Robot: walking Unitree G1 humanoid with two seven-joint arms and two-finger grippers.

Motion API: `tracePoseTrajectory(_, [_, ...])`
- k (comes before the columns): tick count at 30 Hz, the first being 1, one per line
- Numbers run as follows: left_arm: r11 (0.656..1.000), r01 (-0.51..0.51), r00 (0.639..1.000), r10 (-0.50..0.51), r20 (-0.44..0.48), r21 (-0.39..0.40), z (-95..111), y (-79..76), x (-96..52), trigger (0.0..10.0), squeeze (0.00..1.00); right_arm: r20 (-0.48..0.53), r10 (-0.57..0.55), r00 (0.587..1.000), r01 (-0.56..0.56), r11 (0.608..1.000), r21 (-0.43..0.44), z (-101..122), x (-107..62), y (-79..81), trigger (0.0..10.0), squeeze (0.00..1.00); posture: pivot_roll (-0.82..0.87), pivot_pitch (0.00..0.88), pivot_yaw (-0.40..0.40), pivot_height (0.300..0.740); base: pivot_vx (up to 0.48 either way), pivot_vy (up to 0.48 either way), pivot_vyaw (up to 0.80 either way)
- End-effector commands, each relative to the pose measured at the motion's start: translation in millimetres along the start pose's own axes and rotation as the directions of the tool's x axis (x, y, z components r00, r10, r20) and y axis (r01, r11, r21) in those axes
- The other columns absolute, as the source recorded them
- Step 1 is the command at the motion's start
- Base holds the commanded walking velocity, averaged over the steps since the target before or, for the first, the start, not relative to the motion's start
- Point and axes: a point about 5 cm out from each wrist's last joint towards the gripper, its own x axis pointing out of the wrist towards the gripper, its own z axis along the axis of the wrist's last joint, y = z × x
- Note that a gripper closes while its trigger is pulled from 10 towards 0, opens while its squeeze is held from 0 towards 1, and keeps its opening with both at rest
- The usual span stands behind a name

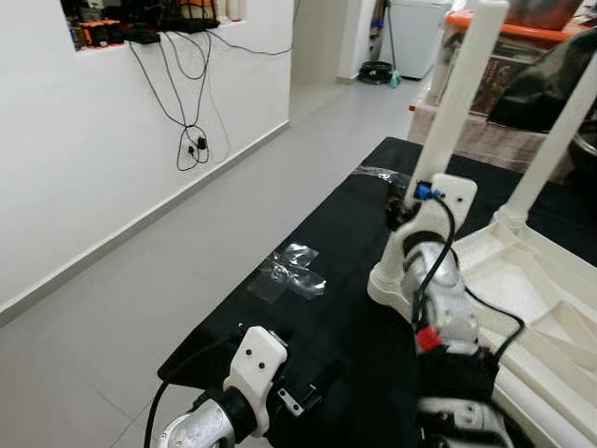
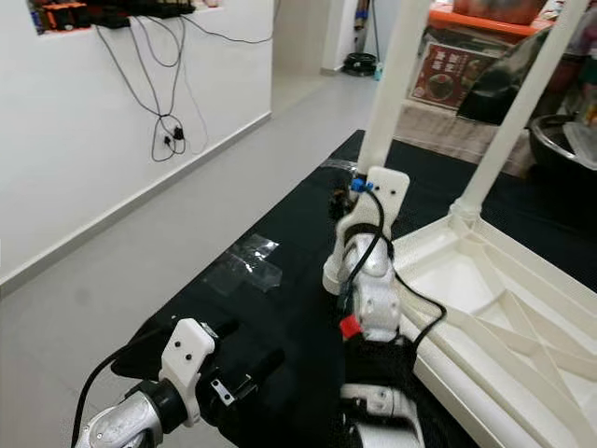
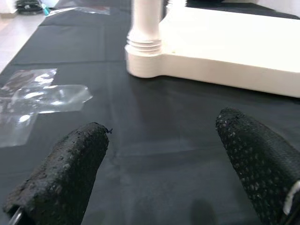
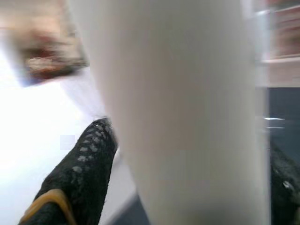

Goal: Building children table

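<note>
So the little white children's table [image 2: 504,308] is lying upside down on the black-covered bench [image 1: 345,243], ribbed underside up, and it looks like we're at the leg-fitting stage. The near corner leg [image 1: 462,89] is standing upright in its socket and the right hand [image 1: 408,207] is wrapped around it low down, one finger [image 4: 86,159] pressed against the white tube on each side. A second leg [image 2: 518,112] is already up at the far corner. My guess is the next move is twisting or pushing this leg fully home, which needs a firm grip and the leg kept straight so it doesn't bind.

The left hand [image 3: 164,168] hovers low over the bench with its fingers spread wide, holding nothing, pointed at the leg's base. Some clear plastic wrap [image 1: 291,271] lies just beside it.

Can't tell if the leg is seated properly, the arm blocks the joint, and the far end of the table is cut off
</note>
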Motion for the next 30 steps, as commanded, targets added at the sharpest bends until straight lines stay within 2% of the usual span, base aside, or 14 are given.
tracePoseTrajectory(1, [1.000, 0.003, 1.000, -0.003, -0.010, -0.006, -2.4, -1.1, -0.1, 10.0, 0.00, 0.005, 0.293, 0.956, -0.292, 0.949, 0.115, 3.3, 0.0, 15.2, 10.0, 0.00, 0.09, 0.030, -0.074, 0.740, 0.000, 0.000, 0.00])
tracePoseTrajectory(2, [1.000, 0.002, 1.000, -0.002, -0.010, -0.006, -2.5, -0.9, 0.2, 10.0, 0.00, 0.023, 0.470, 0.882, -0.468, 0.871, 0.152, 8.4, -6.3, 20.1, 10.0, 0.00, 0.09, 0.030, -0.075, 0.740, 0.000, 0.000, 0.00])
tracePoseTrajectory(3, [1.000, 0.002, 1.000, -0.002, -0.010, -0.006, -2.5, -0.9, 0.2, 10.0, 0.00, 0.023, 0.470, 0.882, -0.468, 0.871, 0.152, 8.4, -6.3, 20.1, 10.0, 0.00, 0.09, 0.030, -0.075, 0.740, 0.000, 0.000, 0.00])
tracePoseTrajectory(4, [1.000, 0.002, 1.000, -0.002, -0.010, -0.006, -2.6, -0.9, 0.3, 10.0, 0.00, 0.035, 0.550, 0.834, -0.548, 0.819, 0.169, 10.5, -10.6, 22.2, 10.0, 0.00, 0.09, 0.030, -0.077, 0.740, 0.000, 0.000, 0.00])
tracePoseTrajectory(5, [1.000, -0.001, 1.000, 0.001, -0.009, -0.005, -2.4, -0.6, 0.7, 10.0, 0.00, 0.047, 0.728, 0.684, -0.719, 0.661, 0.216, 13.1, -21.4, 24.7, 10.0, 0.00, 0.10, 0.033, -0.078, 0.740, 0.000, 0.000, 0.00])
tracePoseTrajectory(6, [1.000, -0.001, 1.000, 0.001, -0.009, -0.005, -2.4, -0.6, 0.7, 10.0, 0.00, 0.047, 0.728, 0.684, -0.719, 0.661, 0.216, 13.1, -21.4, 24.7, 10.0, 0.00, 0.10, 0.033, -0.078, 0.740, 0.000, 0.000, 0.00])
tracePoseTrajectory(8, [1.000, -0.002, 1.000, 0.002, -0.008, -0.005, -2.2, -0.7, 0.9, 10.0, 0.00, 0.033, 0.790, 0.612, -0.775, 0.592, 0.220, 11.2, -24.0, 24.8, 10.0, 0.00, 0.10, 0.035, -0.081, 0.740, 0.000, 0.000, 0.00])
tracePoseTrajectory(11, [1.000, -0.004, 1.000, 0.004, -0.008, -0.004, -2.2, -0.8, 1.0, 10.0, 0.00, 0.002, 0.797, 0.604, -0.778, 0.589, 0.218, 6.6, -18.7, 25.6, 10.0, 0.00, 0.11, 0.034, -0.086, 0.740, 0.000, 0.000, 0.00])
tracePoseTrajectory(13, [1.000, -0.008, 1.000, 0.008, -0.007, -0.004, -1.9, -1.0, 0.7, 10.0, 0.00, -0.045, 0.827, 0.561, -0.806, 0.558, 0.200, -1.6, -11.0, 29.5, 10.0, 0.00, 0.11, 0.038, -0.083, 0.740, 0.000, 0.000, 0.00])
tracePoseTrajectory(14, [1.000, -0.008, 1.000, 0.008, -0.007, -0.004, -1.9, -1.0, 0.7, 10.0, 0.00, -0.045, 0.827, 0.561, -0.806, 0.558, 0.200, -1.6, -11.0, 29.5, 10.0, 0.00, 0.11, 0.038, -0.083, 0.740, 0.000, 0.000, 0.00])
tracePoseTrajectory(15, [1.000, -0.009, 1.000, 0.009, -0.007, -0.003, -1.5, -1.2, 0.5, 10.0, 0.00, -0.066, 0.831, 0.553, -0.812, 0.555, 0.179, -5.7, -6.5, 32.3, 6.0, 0.00, 0.11, 0.041, -0.087, 0.740, 0.000, 0.000, 0.00])
tracePoseTrajectory(16, [1.000, -0.009, 1.000, 0.009, -0.006, -0.004, -1.0, -1.5, 0.3, 10.0, 0.00, -0.088, 0.830, 0.551, -0.816, 0.558, 0.152, -10.3, -0.3, 36.0, 0.0, 0.00, 0.11, 0.043, -0.086, 0.740, 0.000, 0.000, 0.00])
tracePoseTrajectory(25, [1.000, -0.008, 1.000, 0.008, -0.008, -0.007, -0.8, -1.5, 0.1, 10.0, 0.00, -0.075, 0.820, 0.568, -0.817, 0.572, 0.065, -5.7, 1.5, 41.0, 0.0, 0.00, 0.11, 0.045, -0.085, 0.740, 0.000, 0.000, 0.00])
tracePoseTrajectory(30, [1.000, -0.007, 1.000, 0.007, -0.006, -0.010, -0.8, -1.2, 0.2, 10.0, 0.00, -0.138, 0.424, 0.895, -0.441, 0.885, -0.146, -8.3, 21.5, 19.7, 0.0, 0.00, 0.09, 0.047, -0.080, 0.740, 0.000, 0.000, 0.00])
